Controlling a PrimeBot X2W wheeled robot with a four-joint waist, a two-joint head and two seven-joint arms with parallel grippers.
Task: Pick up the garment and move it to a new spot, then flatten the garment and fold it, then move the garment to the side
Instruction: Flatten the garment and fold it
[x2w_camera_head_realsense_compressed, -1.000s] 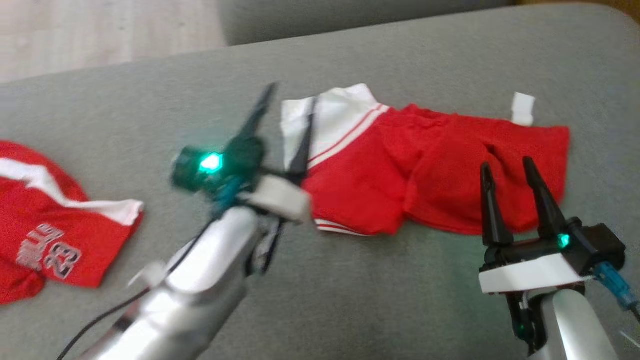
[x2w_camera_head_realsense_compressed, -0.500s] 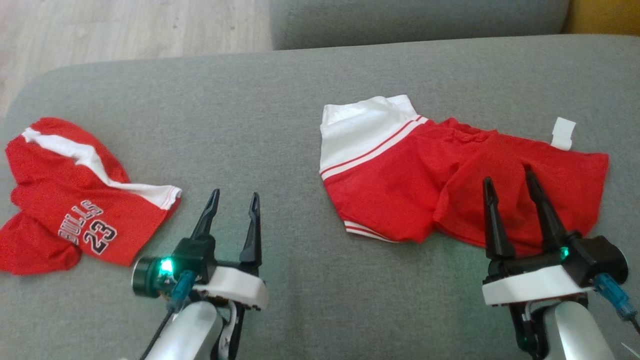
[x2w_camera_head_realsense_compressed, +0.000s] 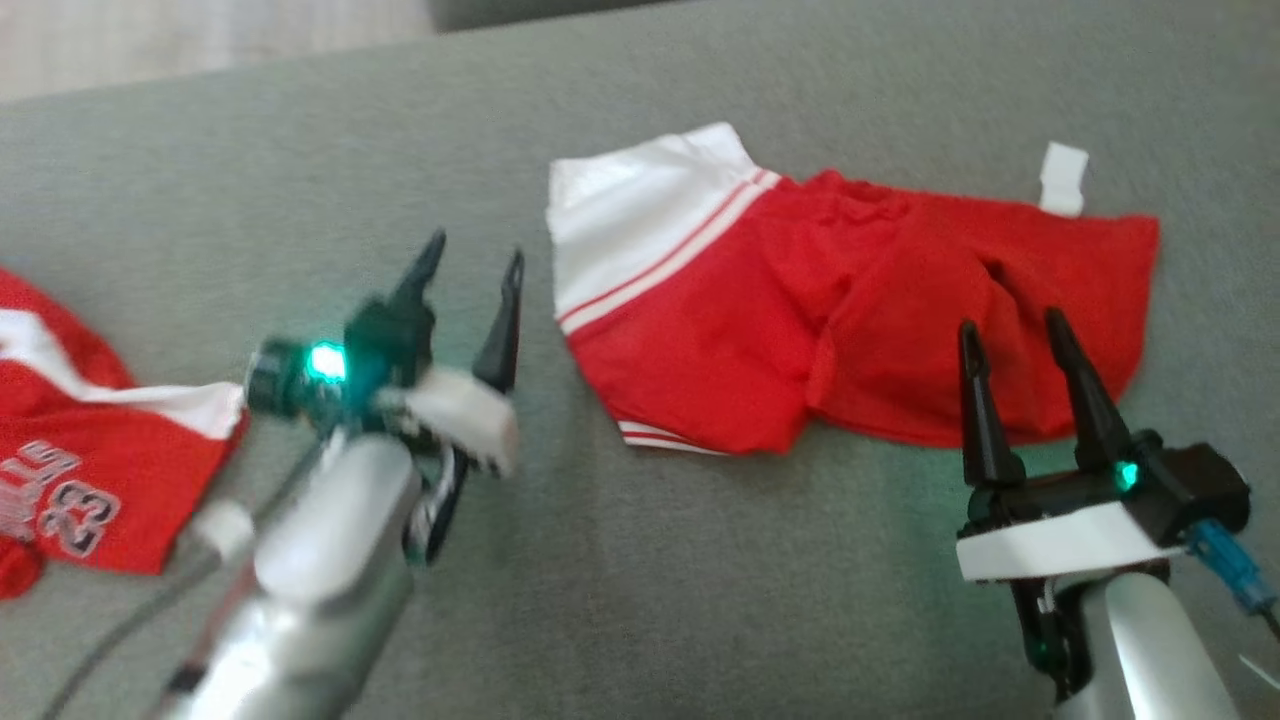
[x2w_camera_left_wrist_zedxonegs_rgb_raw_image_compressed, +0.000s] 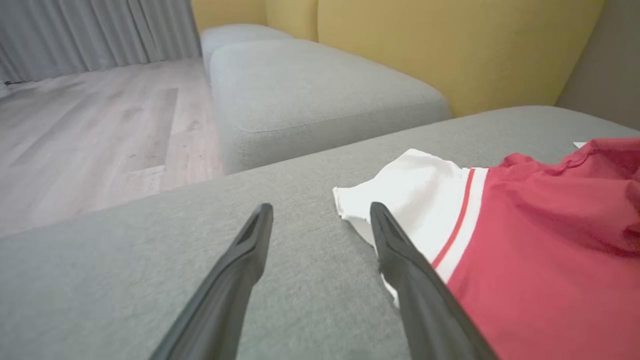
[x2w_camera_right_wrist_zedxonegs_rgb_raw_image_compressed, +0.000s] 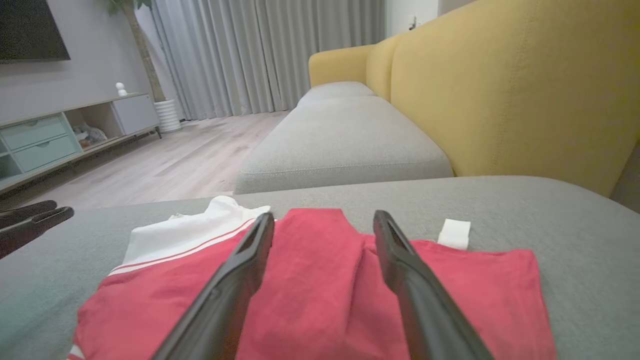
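The garment (x2w_camera_head_realsense_compressed: 850, 320), red shorts with a white striped band at their left end and a small white tag at the far edge, lies spread on the grey sofa seat (x2w_camera_head_realsense_compressed: 700, 600). My left gripper (x2w_camera_head_realsense_compressed: 475, 255) hovers open just left of the white band; in the left wrist view the left gripper (x2w_camera_left_wrist_zedxonegs_rgb_raw_image_compressed: 321, 207) has its right finger next to the garment (x2w_camera_left_wrist_zedxonegs_rgb_raw_image_compressed: 525, 240). My right gripper (x2w_camera_head_realsense_compressed: 1010, 325) is open over the near right part of the red cloth. The right wrist view shows the right gripper (x2w_camera_right_wrist_zedxonegs_rgb_raw_image_compressed: 324, 216) above the garment (x2w_camera_right_wrist_zedxonegs_rgb_raw_image_compressed: 320, 280), gripping nothing.
A crumpled red jersey (x2w_camera_head_realsense_compressed: 90, 470) with white trim and the number 23 lies at the seat's left. A second grey cushion (x2w_camera_left_wrist_zedxonegs_rgb_raw_image_compressed: 310, 90) and the yellow backrest (x2w_camera_right_wrist_zedxonegs_rgb_raw_image_compressed: 500, 90) stand beyond. Wooden floor (x2w_camera_left_wrist_zedxonegs_rgb_raw_image_compressed: 100, 125) lies past the seat's far left edge.
The head view has shifted a little. My left gripper drew back from the shorts' white band, then came forward again beside it. The right gripper and the shorts have stayed put.
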